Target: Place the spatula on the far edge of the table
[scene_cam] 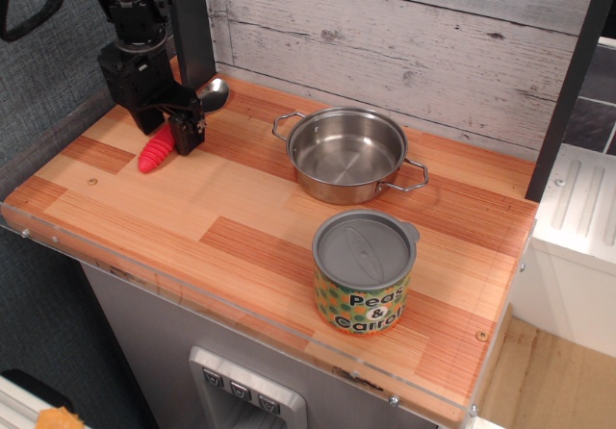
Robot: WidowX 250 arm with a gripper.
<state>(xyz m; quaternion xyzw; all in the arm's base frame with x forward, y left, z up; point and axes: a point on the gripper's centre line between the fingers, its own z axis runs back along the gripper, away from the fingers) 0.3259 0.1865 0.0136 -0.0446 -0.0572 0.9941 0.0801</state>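
Nearest, at five o'clock on the table (pixel 241 208): a can (pixel 365 271), upright, grey lid on, "Peas & Carrots" label facing the front edge. Behind it, toward one o'clock: a steel pot (pixel 347 153), empty, two loop handles, well apart from the can. Farther off, at ten o'clock near the far-left corner: the spatula (pixel 168 138), red ribbed handle low and touching or nearly touching the planks, metal bowl tilted up toward the wall at its one o'clock end. Over its middle: the black pincer (pixel 173 126), pointing down, one finger (pixel 187 131) beside the handle. Open or gripping the spatula: cannot tell, the pincer body hides the contact.
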